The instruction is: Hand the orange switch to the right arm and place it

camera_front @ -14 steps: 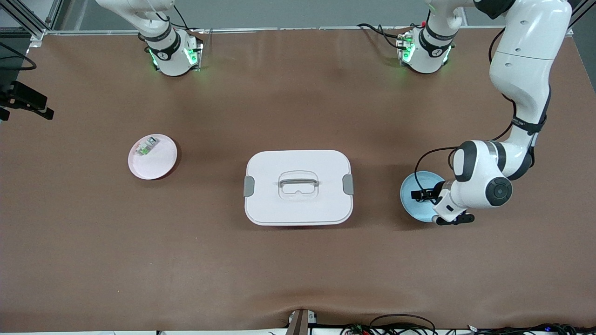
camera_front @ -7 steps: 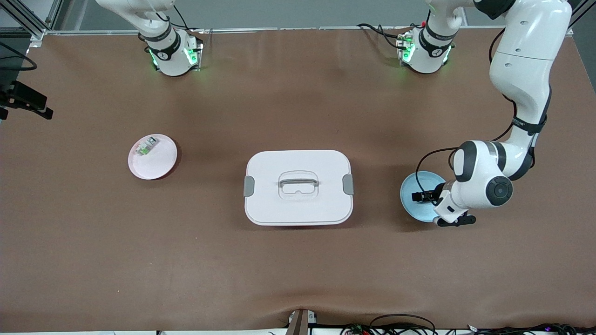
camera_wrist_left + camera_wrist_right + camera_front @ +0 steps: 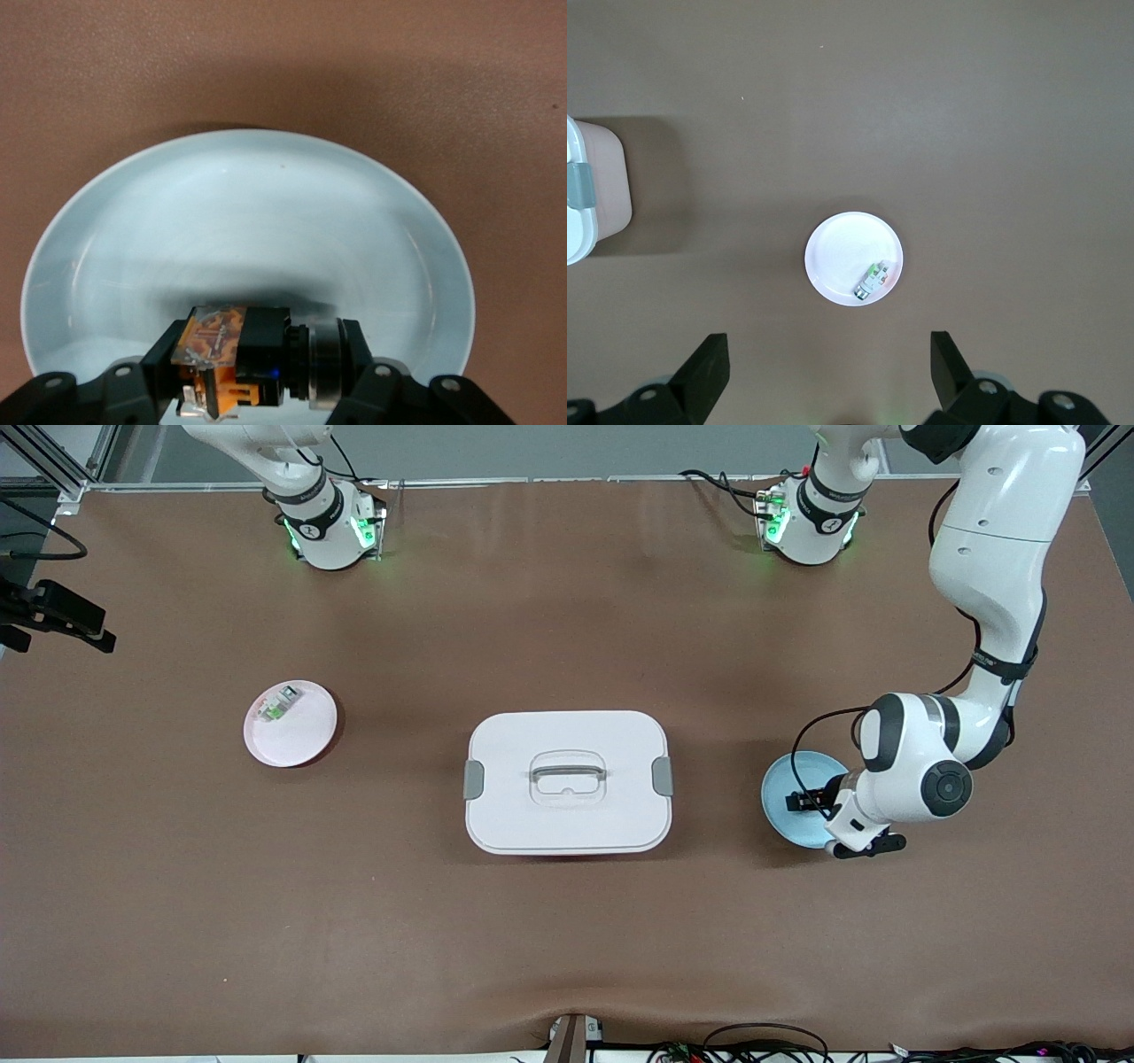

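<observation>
The orange switch (image 3: 237, 343), a small black part with orange marks and a silver ring, lies sideways between the fingers of my left gripper (image 3: 261, 356), which is shut on it. Both are low over the pale blue plate (image 3: 266, 212) at the left arm's end of the table. In the front view the left gripper (image 3: 804, 801) shows as a dark shape on the blue plate (image 3: 784, 821), and the switch itself is too small to make out. My right gripper (image 3: 828, 359) hangs open and empty, high above the table, looking down on the pink plate (image 3: 837, 248).
A white lidded box (image 3: 567, 819) with a handle stands at the table's middle. The pink plate (image 3: 297, 742) toward the right arm's end holds a small white-and-green part (image 3: 278, 704). Cables run along the front edge of the table.
The left gripper's fingers have closed on the orange switch over the blue plate. The left arm has barely shifted. The right arm waits.
</observation>
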### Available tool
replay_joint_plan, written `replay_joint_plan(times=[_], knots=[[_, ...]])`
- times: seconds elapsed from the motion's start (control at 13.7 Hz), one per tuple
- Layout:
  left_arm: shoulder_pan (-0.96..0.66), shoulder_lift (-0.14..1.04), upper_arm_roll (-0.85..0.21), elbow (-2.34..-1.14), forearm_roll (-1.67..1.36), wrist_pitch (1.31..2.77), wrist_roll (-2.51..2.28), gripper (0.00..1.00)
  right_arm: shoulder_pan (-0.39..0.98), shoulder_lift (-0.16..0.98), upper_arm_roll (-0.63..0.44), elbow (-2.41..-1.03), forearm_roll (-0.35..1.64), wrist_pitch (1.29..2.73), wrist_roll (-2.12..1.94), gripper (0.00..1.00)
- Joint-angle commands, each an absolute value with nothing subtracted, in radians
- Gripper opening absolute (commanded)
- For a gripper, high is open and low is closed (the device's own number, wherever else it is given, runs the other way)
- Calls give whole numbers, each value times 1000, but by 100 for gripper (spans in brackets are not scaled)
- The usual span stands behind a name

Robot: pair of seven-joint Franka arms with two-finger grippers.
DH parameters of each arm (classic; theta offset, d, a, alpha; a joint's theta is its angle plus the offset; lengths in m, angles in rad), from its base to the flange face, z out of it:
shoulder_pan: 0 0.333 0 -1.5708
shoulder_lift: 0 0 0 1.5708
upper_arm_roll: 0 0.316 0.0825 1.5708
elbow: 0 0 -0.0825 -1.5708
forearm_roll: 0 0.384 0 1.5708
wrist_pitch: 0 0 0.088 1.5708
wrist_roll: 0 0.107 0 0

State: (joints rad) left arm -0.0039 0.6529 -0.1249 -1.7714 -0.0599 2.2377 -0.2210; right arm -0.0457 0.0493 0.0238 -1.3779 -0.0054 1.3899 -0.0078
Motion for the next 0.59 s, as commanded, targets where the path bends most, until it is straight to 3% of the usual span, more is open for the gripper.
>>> replay_joint_plan(times=[0.0,0.15,0.51], knots=[[-15,637,-123,-1775,-37,2240,-273,20,-46,34,32,-1384,-18,1384,8,100],[-14,608,-126,-1773,-37,2227,-291,20,-46,34,31,-1384,-15,1382,9,100],[-3,442,-130,-1767,-49,1975,-291,20,-52,35,28,-1384,8,1384,15,100]])
